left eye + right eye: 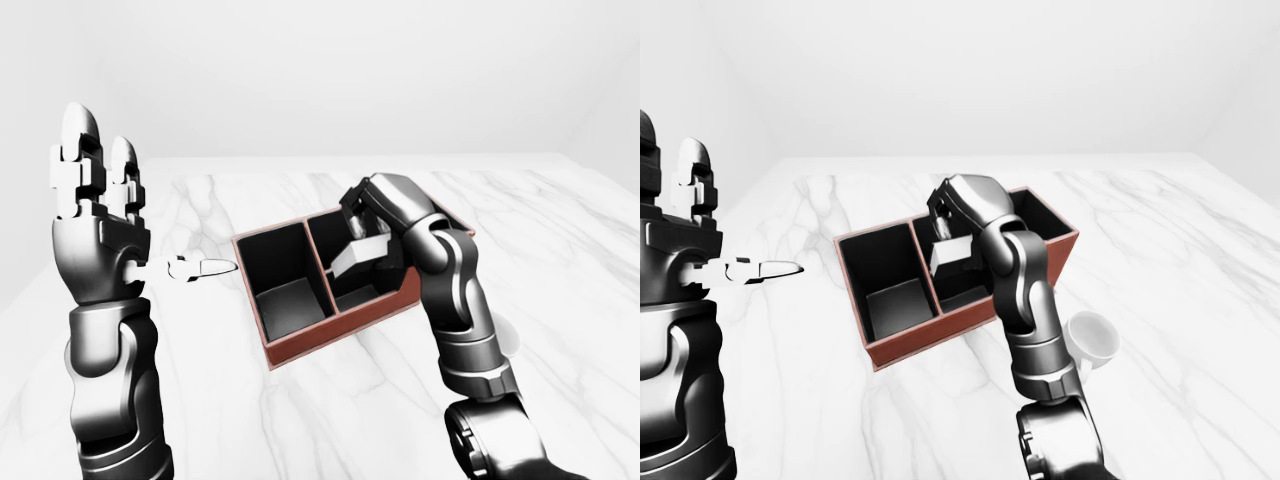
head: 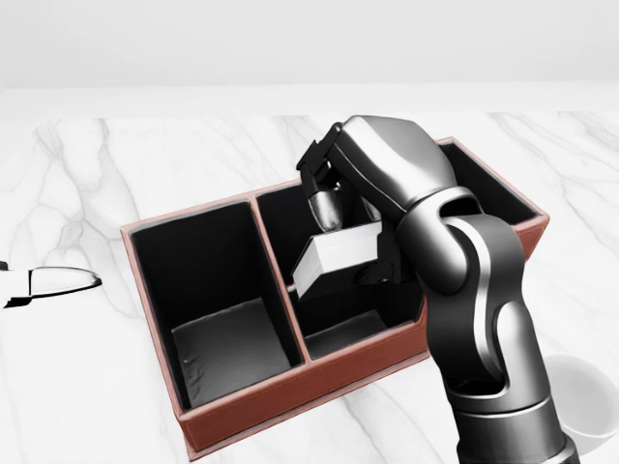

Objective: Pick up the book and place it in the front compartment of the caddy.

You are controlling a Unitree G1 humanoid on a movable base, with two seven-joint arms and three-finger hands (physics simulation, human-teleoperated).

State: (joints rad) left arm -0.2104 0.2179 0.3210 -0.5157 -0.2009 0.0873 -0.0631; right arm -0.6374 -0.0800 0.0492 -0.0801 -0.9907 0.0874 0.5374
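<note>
Left hand (image 1: 100, 215) raised upright at the left of the left-eye view, well clear of everything, fingers spread apart and straight, thumb pointing toward the caddy; it grips nothing. Marble table (image 2: 87, 387) below it is bare white with grey veins.

Caddy (image 2: 290, 406): red-brown walls, black lining, sitting at a slant on the table. In the head view the left compartment (image 2: 222, 338) is large and square, with only its grey floor showing. Right of the divider the box splits into two narrower compartments, one toward the bottom of the view (image 2: 343, 329) and one toward the top (image 2: 290, 213); a low partition runs between them.

Book (image 2: 334, 261): pale, page edges showing, tilted with its left end low. It hangs above the narrower compartments, near the partition line, lifted off the caddy floor. Which of the two it sits over, cannot tell exactly.

Right hand (image 2: 334, 227) comes in from the lower right over the caddy's right half, fingers clamped on the book's upper part. The forearm covers part of the caddy's front wall.

Far right: white cup (image 1: 1090, 340) stands on the table just beside the right arm, apart from the caddy. Open table all round the caddy, widest toward the right edge and toward the bottom of the eye views.
</note>
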